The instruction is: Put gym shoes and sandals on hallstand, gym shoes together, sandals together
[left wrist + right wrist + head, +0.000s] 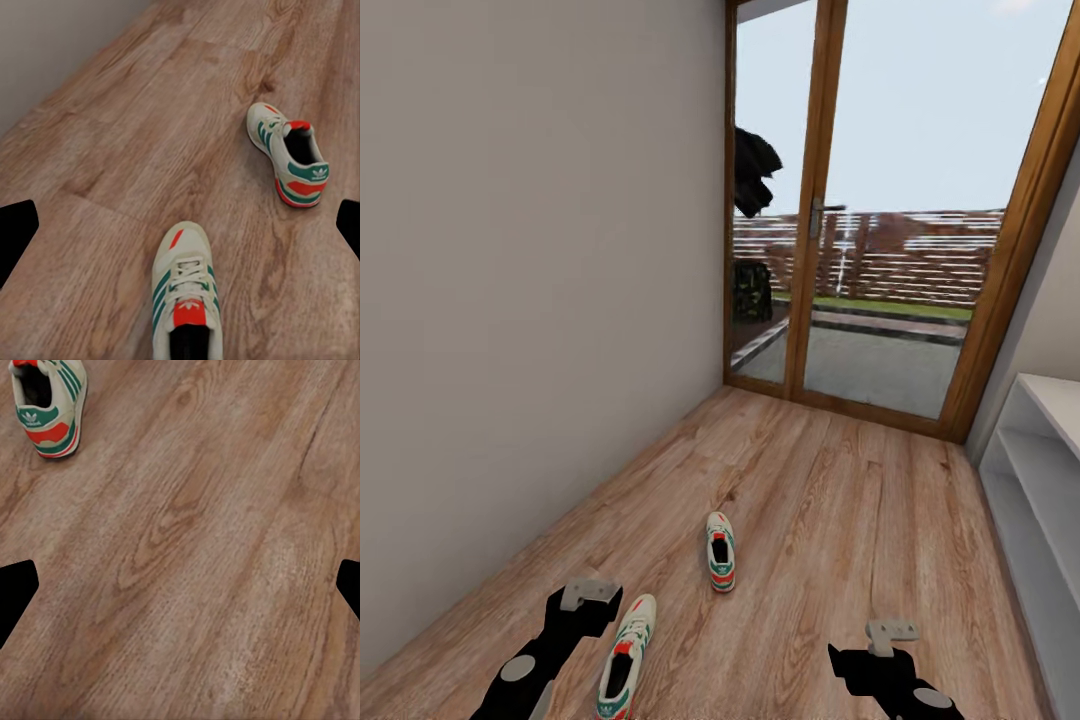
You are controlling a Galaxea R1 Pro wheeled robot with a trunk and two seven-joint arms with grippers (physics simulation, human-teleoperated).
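Two gym shoes lie on the corridor floor (830, 480), white with green stripes and red-orange patches. The nearer gym shoe (626, 655) (186, 296) lies just right of my left gripper (589, 592) (180, 229), which hangs open above its toe. The farther gym shoe (720, 552) (291, 156) (49, 406) sits ahead, near the middle of the floor. My right gripper (890, 632) (180, 589) is open over bare planks, right of both shoes. The hallstand (1032, 470) shows as pale shelves at the right edge. The sandals are out of view.
A plain grey wall (540, 300) runs along the left. A wood-framed glass door (815, 210) closes the far end of the corridor, with a terrace and fence outside. Open floor lies between the shoes and the hallstand.
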